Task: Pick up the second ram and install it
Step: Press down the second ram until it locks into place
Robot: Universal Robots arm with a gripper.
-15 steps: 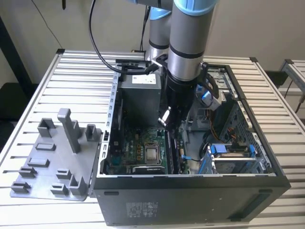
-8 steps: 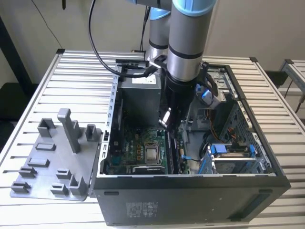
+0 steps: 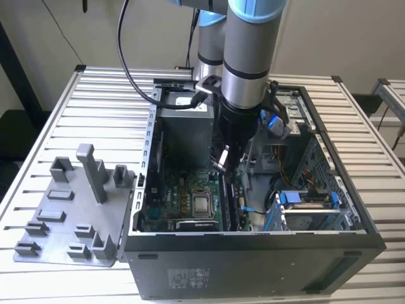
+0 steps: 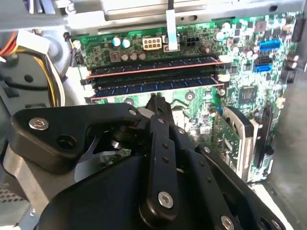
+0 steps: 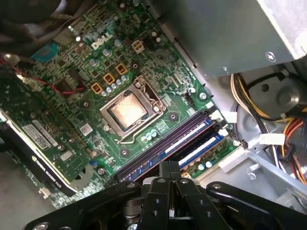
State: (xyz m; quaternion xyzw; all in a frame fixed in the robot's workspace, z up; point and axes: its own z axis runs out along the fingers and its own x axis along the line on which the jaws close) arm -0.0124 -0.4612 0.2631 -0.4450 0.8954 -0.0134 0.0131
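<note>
The tool [image 4: 156, 103], closed on nothing, hovers beside the second ram [image 4: 153, 86], likely light, stiff, fragile, best gripped by its edges.

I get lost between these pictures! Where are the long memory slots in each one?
Exterior view: memory slots inside the case, below the gripper.
Second wrist view: slots just beyond the gripper's tip.
First wrist view: slots between the gripper and the processor socket.
Shared landmark: the gripper, close beside the slots everywhere.
</note>
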